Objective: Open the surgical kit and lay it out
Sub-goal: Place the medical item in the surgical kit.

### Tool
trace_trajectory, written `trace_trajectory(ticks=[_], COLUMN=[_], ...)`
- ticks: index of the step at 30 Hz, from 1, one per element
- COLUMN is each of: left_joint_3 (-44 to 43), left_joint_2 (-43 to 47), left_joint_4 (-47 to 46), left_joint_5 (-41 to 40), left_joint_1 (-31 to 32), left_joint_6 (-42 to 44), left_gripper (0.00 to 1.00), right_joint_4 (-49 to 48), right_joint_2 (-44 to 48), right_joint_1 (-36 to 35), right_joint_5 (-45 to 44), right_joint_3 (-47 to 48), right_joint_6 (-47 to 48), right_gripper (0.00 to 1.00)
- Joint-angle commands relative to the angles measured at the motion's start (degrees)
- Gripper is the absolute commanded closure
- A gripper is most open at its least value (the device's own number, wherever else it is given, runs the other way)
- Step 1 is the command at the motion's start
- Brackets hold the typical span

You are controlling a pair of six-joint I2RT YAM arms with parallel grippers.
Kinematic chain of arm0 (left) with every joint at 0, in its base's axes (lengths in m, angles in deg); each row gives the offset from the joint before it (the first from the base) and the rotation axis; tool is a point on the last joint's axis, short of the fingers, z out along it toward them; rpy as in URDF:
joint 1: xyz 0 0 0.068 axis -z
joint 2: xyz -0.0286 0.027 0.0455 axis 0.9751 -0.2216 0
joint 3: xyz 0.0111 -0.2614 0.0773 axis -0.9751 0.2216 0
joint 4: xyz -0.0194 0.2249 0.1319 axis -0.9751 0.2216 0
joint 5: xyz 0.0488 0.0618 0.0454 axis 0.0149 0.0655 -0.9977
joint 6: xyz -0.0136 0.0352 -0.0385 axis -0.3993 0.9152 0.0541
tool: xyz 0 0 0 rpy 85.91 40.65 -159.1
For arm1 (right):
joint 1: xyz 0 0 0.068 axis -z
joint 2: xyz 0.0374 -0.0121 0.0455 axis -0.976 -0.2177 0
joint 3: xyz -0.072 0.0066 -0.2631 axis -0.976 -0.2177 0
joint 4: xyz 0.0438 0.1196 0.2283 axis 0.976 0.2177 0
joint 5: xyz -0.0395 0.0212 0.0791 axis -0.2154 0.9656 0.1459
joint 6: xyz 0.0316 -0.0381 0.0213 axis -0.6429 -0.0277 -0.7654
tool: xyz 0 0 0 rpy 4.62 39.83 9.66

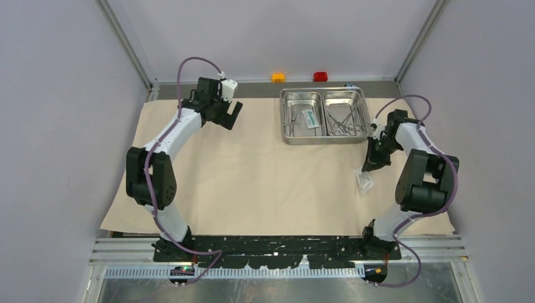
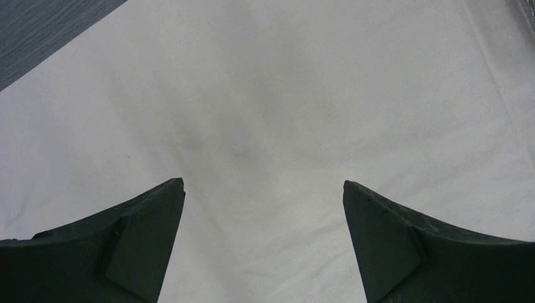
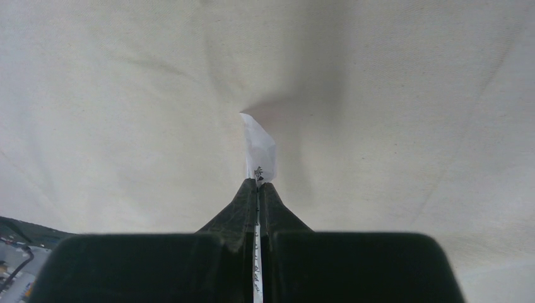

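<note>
Beige cloth (image 1: 252, 183) lay flat over table (image 1: 258, 88), long axis left-right. Right pincer (image 3: 258, 186) clamped tight on white packet (image 3: 260, 148), over cloth's right part. Wrist view showed packet edge-on, long axis running straight out from fingertips. Only top view showed its flat face, reaching nearward off tips. Left pincer (image 2: 264, 186) gaped wide, empty, above cloth's far left. Farther off, tray (image 1: 323, 140) sat on cloth's far right, long axis left-right. Second packet (image 1: 309, 118) lay slanted in left compartment, clamps (image 1: 344, 124) in right.
</note>
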Motion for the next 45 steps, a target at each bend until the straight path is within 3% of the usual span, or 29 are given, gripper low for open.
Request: trace_trajectory(ticks=[1,9,15,36,45], left_joint_3=[-0.7,-0.7,-0.7,-2.8,-2.9], left_joint_2=[1.1,1.2,1.7,1.2,1.5], left_joint_4=[-0.1,-0.2,-0.1,1.7,1.7], left_joint_5=[1.2,1.8,2.3,3.2,2.6], left_joint_1=[0.0,0.0,0.0,0.1,0.0], left_joint_6=[-0.7,-1.0,-1.6,-0.9,-0.1], left_gripper=[0.00,0.00,0.00,0.00,0.00], right_joint_4=[-3.3,-8.6,-9.0,-6.8,-8.2], right_joint_2=[2.6,3.7,1.6,-1.5,3.5], right_joint_1=[1.8,1.9,1.9,2.0,0.9], right_joint_5=[-1.9,4.6,-0.4,-7.2,-6.8], right_joint_3=[-1.1,-3.2,-2.9,-1.8,6.0], right_joint_6=[-1.1,-4.5,-4.1,-1.0,0.0], right_gripper=[1.00,1.00,0.99,0.65,0.47])
